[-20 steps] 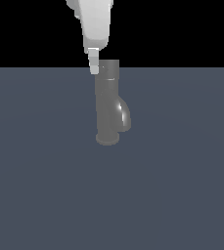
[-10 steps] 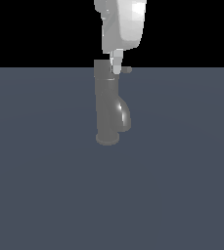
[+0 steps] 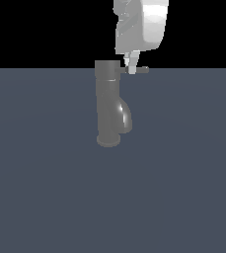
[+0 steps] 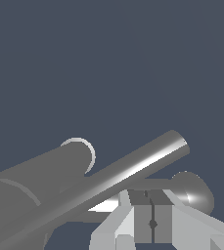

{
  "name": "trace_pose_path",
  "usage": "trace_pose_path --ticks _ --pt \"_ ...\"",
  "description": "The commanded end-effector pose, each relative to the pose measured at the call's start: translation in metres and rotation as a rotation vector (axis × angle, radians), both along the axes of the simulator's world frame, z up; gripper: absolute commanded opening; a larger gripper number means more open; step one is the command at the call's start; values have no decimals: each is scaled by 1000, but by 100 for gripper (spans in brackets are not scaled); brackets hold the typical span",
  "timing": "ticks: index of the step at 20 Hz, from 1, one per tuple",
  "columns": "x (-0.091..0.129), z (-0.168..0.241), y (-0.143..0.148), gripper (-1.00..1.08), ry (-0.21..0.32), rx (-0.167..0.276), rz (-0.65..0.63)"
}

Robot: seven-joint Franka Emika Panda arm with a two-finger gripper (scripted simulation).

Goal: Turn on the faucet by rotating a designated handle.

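Though hidden outside, hand [image 4: 152,223] pads together beside handle [image 4: 133,168].

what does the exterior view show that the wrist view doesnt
Only the exterior view shows the whole glossy dark grey upright faucet standing on its round base flange, and the white arm body above it. Only the wrist view shows the gripper fingers pressed together, and the rod's end face. Both show the thin grey metal handle rod, the bulging spout and the grey floor.
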State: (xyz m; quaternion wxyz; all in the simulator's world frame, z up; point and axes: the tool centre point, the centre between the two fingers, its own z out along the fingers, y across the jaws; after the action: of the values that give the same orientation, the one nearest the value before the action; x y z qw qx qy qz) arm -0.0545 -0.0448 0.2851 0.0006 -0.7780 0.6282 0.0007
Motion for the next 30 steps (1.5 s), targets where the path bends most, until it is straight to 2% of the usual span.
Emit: trace_pose_path --ticks 1,30 --pt "6 0 -6 -100 0 0 -4" --pt "87 0 -72 -100 0 -2 -36"
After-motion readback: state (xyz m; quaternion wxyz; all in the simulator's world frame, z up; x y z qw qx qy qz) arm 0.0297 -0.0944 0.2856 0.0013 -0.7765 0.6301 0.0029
